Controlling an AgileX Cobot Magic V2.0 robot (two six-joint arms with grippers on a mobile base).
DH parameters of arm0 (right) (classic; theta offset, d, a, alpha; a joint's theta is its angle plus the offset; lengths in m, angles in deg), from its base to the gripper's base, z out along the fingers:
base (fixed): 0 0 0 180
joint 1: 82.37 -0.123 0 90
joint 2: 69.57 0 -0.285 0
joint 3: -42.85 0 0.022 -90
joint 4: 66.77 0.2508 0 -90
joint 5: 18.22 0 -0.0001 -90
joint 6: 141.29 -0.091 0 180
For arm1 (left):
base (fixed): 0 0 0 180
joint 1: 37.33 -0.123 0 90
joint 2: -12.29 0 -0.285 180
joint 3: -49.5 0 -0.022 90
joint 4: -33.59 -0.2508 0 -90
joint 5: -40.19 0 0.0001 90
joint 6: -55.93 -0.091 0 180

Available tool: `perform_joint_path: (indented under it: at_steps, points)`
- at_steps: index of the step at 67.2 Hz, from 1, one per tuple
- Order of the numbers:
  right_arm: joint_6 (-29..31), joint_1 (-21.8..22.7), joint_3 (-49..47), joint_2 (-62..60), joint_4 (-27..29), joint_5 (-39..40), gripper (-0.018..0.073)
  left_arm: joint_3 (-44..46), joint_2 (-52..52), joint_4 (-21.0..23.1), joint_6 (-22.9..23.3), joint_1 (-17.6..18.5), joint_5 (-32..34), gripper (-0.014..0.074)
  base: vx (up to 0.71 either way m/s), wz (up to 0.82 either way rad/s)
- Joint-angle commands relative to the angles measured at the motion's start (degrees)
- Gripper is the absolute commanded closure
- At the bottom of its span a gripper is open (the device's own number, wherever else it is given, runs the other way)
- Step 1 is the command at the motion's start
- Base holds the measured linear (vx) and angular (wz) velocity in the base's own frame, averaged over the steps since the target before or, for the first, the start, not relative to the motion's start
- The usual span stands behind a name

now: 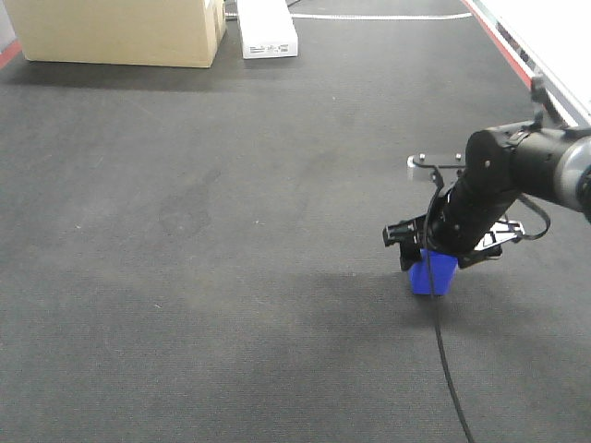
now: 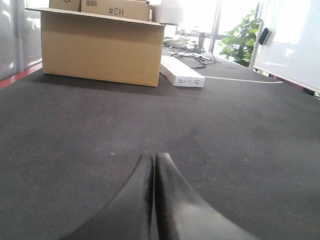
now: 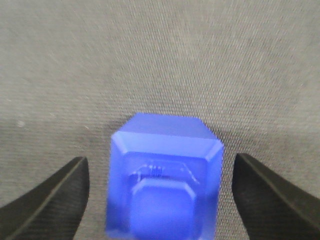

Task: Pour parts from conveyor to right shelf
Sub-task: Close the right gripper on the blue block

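Hovering over the block (image 1: 432, 274), my right gripper (image 3: 160, 162) is spread wide and has hold of nothing: one finger stands on each side of the blue block, and in the wrist view there is a gap of carpet on both sides. The block sits upright on the conveyor (image 1: 231, 231), toward its right edge. The shelf is in none of my views.

I judge the main risk to be the squeeze. If one finger meets the block first, it could shove or tip the block on the carpet, and a shallow grip on its smooth sides could let it slip when lifted. The black cable (image 1: 443, 360) trailing just beside the block might also drag it.

My left gripper (image 2: 153, 165) is closed, fingers together, empty, low over the conveyor. At the far end a cardboard box (image 2: 100, 47) stands open-topped; I cannot see its contents. A white box (image 2: 182, 75) lies just beside it.
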Motion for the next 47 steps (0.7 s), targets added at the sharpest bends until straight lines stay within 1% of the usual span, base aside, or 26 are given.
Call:
perform_joint_path:
  at_steps: [1,6,11,23,26,35,47]
  points:
    - [0.1,0.1,-1.7,-1.9,-0.1,0.7,0.0053,-1.2,-0.5,0.5,0.3,0.2,4.3,0.0603,0.00,0.00]
    - [0.1,0.1,-1.7,-1.7,-0.2,0.7,0.0124,-1.2,-0.5,0.5,0.3,0.2,4.3,0.0603,0.00,0.00]
    - [0.1,0.1,-1.7,-1.7,-0.6,1.4,0.0216,-1.2,-0.5,0.5,0.3,0.2,4.3,0.0603,0.00,0.00]
    - [0.2,0.1,-1.7,-1.7,-1.7,2.7,0.0517,-1.2,-0.5,0.5,0.3,0.2,4.3,0.0603,0.00,0.00]
    - [0.7,0.1,-1.7,-1.7,-1.9,2.7,0.0577,-1.2,-0.5,0.5,0.3,0.2,4.3,0.0603,0.00,0.00]
    - [3.1,0.1,0.0,-2.9,-1.9,3.9,0.0569,-1.2,-0.5,0.5,0.3,0.2,4.3,0.0603,0.00,0.00]
    - [3.3,0.1,9.8,-10.1,-1.6,13.3,0.0568,-1.2,-0.5,0.5,0.3,0.2,4.3,0.0603,0.00,0.00]
